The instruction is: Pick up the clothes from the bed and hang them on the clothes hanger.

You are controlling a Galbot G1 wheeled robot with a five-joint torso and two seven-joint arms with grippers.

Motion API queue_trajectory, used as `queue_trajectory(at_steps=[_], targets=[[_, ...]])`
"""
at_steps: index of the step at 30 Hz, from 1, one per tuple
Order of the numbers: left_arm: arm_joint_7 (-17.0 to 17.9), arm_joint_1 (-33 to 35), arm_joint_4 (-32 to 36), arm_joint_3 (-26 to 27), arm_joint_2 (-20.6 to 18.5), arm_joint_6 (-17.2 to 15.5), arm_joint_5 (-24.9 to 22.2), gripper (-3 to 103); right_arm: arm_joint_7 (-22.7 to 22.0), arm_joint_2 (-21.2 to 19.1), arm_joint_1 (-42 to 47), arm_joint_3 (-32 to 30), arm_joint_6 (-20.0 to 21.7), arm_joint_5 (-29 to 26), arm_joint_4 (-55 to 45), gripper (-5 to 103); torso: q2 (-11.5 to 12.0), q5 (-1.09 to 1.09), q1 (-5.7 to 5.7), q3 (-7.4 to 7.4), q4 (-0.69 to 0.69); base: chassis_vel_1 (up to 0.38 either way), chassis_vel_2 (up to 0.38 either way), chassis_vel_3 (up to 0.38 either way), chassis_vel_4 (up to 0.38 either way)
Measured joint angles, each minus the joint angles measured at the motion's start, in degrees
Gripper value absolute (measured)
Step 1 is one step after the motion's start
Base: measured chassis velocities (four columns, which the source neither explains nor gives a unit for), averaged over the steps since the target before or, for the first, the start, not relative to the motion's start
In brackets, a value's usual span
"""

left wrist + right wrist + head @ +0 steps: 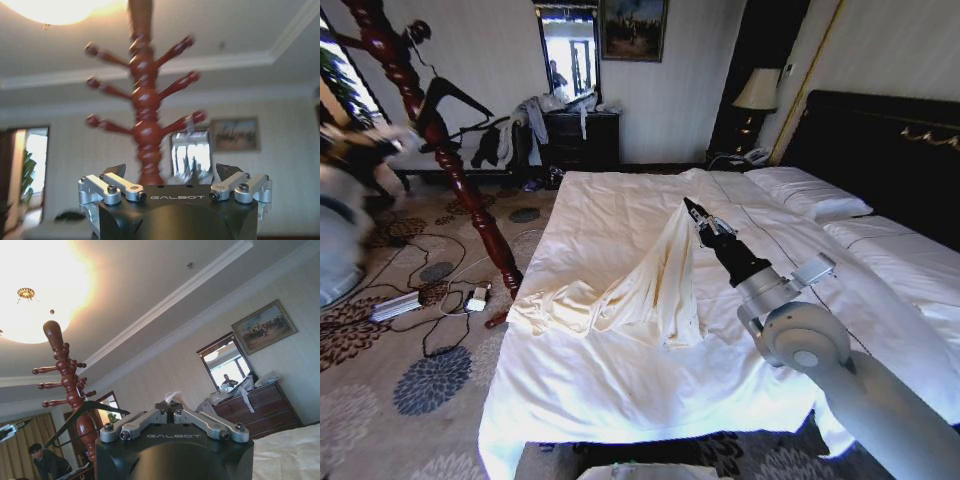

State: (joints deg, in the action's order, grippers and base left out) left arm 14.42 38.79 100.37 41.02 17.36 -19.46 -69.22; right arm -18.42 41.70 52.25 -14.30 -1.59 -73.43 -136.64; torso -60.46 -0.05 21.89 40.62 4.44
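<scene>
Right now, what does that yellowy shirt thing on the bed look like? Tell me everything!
The clothes are one pale cream-yellow piece of thin, soft-looking fabric. The right claw pinches one part and holds it up, so the cloth hangs like a little tent with long folds running down. The rest lies crumpled and spread out on the white bed, trailing toward its left edge. No dark mark shows.

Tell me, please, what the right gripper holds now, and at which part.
The right gripper pinches the pale cream-yellow garment of thin soft fabric at one raised point, lifted like a tent; the rest lies on the white bed.
</scene>
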Motion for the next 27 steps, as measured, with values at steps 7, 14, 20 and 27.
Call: queue_trajectory(at_steps=[7, 14, 20, 27], targets=[[-5.74, -3.03, -9.19, -2.88, -4.47, -4.07, -6.48, 100, 0.07, 1.49, -0.08, 1.57, 0.11, 1.27, 1.51, 0, 0.0, 0.01, 0.0, 0.0, -0.01, 0.0, 0.0, 0.0, 0.0], [-7.98, -18.36, -12.77, -16.48, 1.05, -1.48, -10.36, 100, 0.07, 2.86, -1.23, 3.84, 0.24, 2.07, 3.61, 0, 0.0, 0.06, -0.01, 0.0, 0.03, 0.0, 0.0, 0.0, 0.0], [-2.96, -33.84, -18.18, -31.26, 7.52, -5.69, -7.61, 100, 0.02, 3.5, -0.94, 4.59, 0.27, 2.78, 4.2, 0, 0.01, 0.04, 0.0, 0.01, 0.05, 0.0, 0.0, 0.0, 0.0], [-1.8, -49.91, -26.45, -44.92, 12.5, -11.97, -5.53, 100, -0.17, 3.2, -0.58, 3.97, 0.27, 2.84, 4.35, 0, 0.0, 0.05, -0.02, 0.0, -0.03, 0.0, 0.0, 0.0, 0.0]])
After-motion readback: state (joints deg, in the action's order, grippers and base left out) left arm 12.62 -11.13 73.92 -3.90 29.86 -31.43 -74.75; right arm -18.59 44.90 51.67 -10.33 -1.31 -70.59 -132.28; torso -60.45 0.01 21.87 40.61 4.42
